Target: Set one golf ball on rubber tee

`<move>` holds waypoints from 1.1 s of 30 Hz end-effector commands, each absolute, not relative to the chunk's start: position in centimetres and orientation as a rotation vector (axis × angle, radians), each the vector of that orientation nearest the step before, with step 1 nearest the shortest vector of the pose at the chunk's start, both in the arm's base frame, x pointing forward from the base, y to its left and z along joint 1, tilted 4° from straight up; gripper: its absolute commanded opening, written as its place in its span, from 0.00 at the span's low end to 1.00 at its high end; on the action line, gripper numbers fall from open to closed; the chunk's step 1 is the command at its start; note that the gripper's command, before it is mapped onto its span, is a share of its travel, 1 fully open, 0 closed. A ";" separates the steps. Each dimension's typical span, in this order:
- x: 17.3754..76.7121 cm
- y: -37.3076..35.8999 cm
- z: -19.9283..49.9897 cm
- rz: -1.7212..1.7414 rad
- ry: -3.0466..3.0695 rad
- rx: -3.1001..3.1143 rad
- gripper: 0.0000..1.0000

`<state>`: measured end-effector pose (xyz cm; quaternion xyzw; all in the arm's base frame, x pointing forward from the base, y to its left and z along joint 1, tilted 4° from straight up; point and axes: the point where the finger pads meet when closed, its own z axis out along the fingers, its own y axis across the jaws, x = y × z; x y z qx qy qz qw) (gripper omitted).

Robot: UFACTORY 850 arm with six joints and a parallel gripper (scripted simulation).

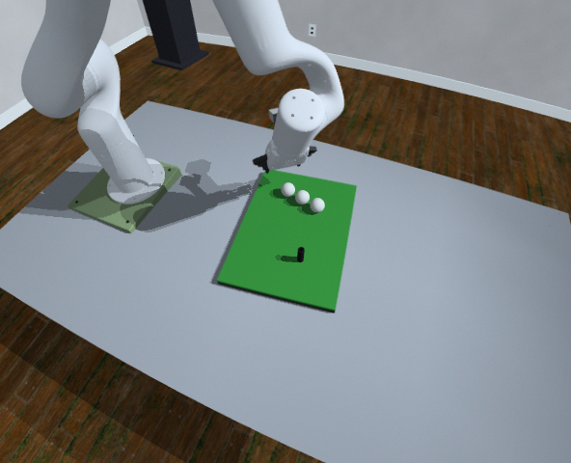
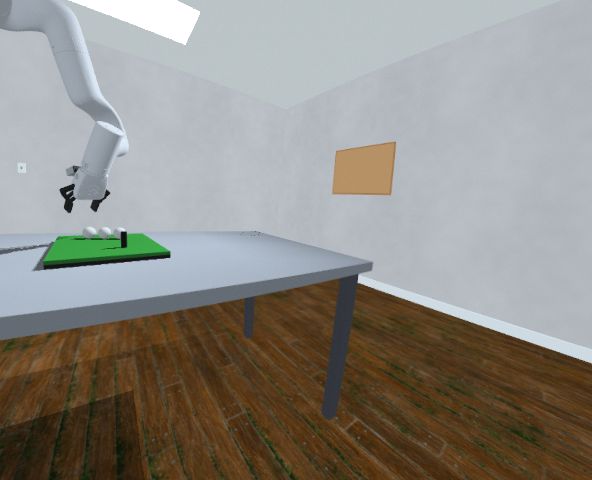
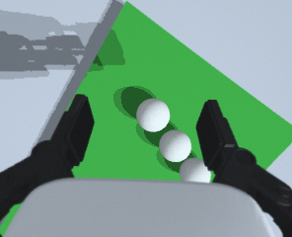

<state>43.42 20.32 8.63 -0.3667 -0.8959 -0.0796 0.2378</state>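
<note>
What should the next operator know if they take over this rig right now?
Hand: open, holding nothing, hanging above the ball end of the green mat.
Golf balls: all three lie in a row on the mat. In the wrist view the row shows between the fingers.
Rubber tee: upright on the mat, apart from the balls, nothing on it.
Done: hand is over the balls.
Left: descend, grasp one ball, carry it to the tee, set it centered over the opening, release.
</note>
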 end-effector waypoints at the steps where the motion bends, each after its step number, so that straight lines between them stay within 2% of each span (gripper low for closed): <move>1: 47.6 19.6 9.0 -0.108 -2.702 -0.763 1.00; 10: 50.9 19.4 9.8 0.097 -3.126 -0.178 1.00; 22: 50.9 19.4 9.7 0.097 -3.127 -0.177 1.00; 28: 50.5 18.7 0.6 0.100 -3.124 -0.177 1.00; 33: 50.4 18.6 -0.2 0.099 -3.124 -0.177 1.00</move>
